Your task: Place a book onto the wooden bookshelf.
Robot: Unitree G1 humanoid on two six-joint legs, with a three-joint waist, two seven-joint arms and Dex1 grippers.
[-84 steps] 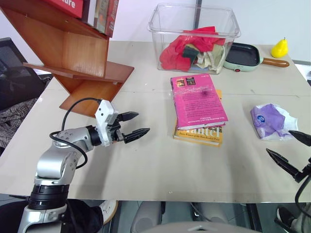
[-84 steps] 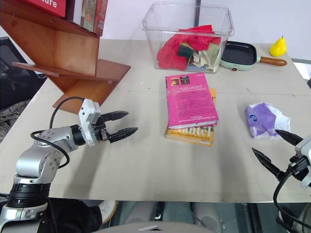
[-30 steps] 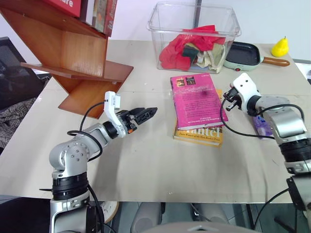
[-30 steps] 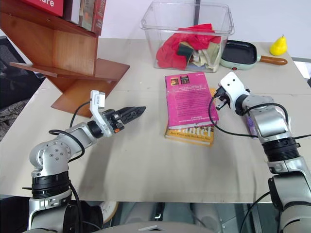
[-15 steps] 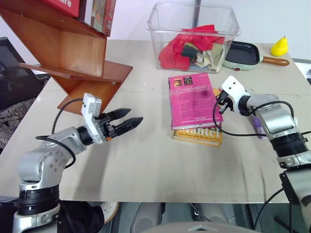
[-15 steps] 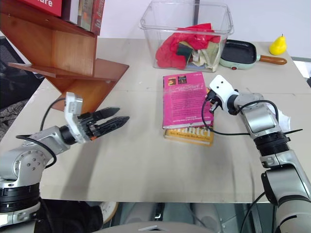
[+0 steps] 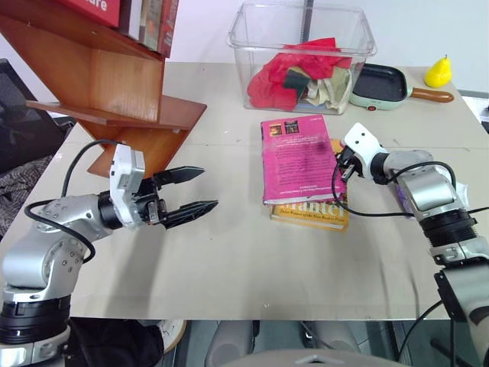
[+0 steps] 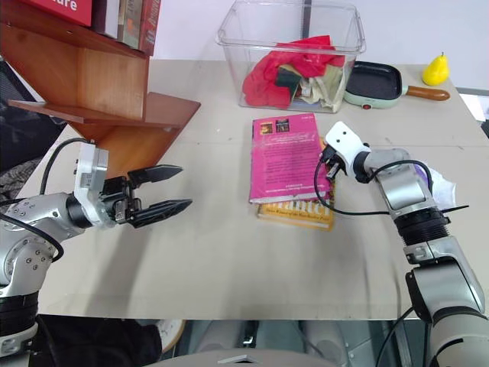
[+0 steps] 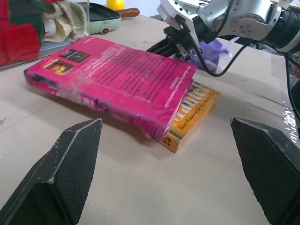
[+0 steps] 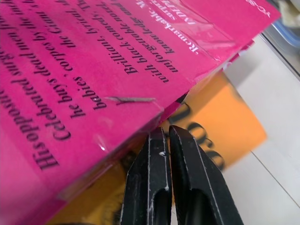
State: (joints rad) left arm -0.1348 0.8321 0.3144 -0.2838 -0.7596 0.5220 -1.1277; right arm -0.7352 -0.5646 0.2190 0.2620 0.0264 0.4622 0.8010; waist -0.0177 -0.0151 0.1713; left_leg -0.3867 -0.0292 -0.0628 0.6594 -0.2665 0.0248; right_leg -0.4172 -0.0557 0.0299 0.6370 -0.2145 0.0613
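Observation:
The magenta-pink book [image 7: 296, 157] lies flat at mid-table, askew on a yellow-orange book [image 7: 312, 215]. My right gripper [image 7: 341, 171] is shut, its tips at the pink book's right edge. In the right wrist view the closed fingers [image 10: 154, 187] point into the gap under that book's [image 10: 93, 70] cover edge, above the orange cover [image 10: 220, 117]. My left gripper [image 7: 208, 187] hangs open left of the books, aimed at them, nothing between its fingers. The wooden bookshelf [image 7: 114, 84] stands at the far left.
A clear plastic bin [image 7: 306, 30] of cloths stands behind the books. To its right are a green pan [image 7: 382, 86] and a yellow pear [image 7: 438, 74]. Upright books [image 7: 153, 19] fill the shelf's top. A purple-white bag [image 8: 437, 186] lies behind my right arm.
My right gripper moved left against the pink book's edge, and the book slid and turned slightly left on the orange one. My left gripper drew back to the left and rolled, staying open.

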